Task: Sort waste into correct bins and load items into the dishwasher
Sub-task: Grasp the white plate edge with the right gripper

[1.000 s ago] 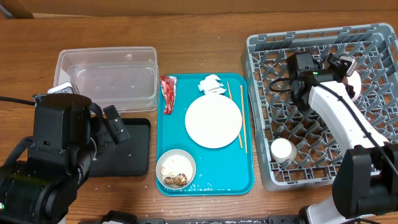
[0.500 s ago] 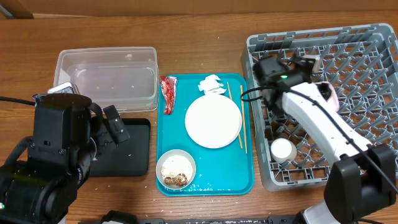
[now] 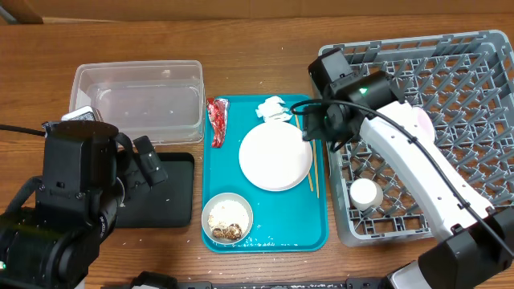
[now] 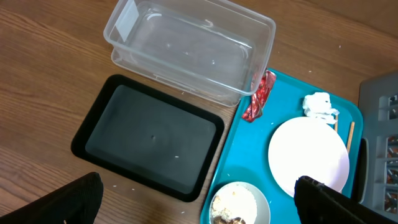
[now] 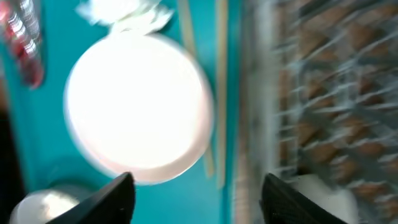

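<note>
Bright, even light, soft shadows. The right wrist view is motion-blurred: the plate [image 5: 137, 109] glares blown-out white, the rack [image 5: 314, 93] right of it seemingly mere streaks. Other views sharp.

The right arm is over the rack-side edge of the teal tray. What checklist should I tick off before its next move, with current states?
1. Right gripper open and empty: ok.
2. Chopsticks lying free beside the plate: not ok, one is partly under it.
3. Plate top free of waste: ok. Whether the tissue wad touches its rim: cannot tell.
4. Dish rack has free slots: ok.
5. Left gripper open, away from the chopsticks: ok.
6. Right wrist view sharp: not ok, blurred.
</note>
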Controlling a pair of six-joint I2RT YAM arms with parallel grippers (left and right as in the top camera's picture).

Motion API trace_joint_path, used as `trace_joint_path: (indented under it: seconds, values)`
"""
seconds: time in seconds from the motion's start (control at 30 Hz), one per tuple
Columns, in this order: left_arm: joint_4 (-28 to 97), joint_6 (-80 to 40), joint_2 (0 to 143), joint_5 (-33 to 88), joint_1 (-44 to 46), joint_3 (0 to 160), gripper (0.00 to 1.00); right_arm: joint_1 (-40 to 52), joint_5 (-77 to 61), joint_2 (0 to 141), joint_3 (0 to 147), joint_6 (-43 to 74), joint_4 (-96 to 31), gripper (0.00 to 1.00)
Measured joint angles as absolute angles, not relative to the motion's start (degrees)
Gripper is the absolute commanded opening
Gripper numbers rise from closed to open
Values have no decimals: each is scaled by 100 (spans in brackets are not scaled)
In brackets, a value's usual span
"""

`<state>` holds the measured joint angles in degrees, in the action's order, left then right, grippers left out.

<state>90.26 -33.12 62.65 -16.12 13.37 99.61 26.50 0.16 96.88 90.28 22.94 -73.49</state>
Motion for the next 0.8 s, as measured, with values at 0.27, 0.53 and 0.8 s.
trace_joint_path:
  seconds: [0.27,0.53,0.8]
  values:
    - [9028,-3312,6265,-1614,1337,9961,100,3275,-1002,9738,7743,3640,-6554,63]
    - [9026,-3312,6265,-1612,1337,9961,100,3979,-1120,9806,6764,5426,-5476,70]
    - [9028,-3312,6276,-1612,1337,9961,100,3935,-867,9994,6488,6436,-4755,62]
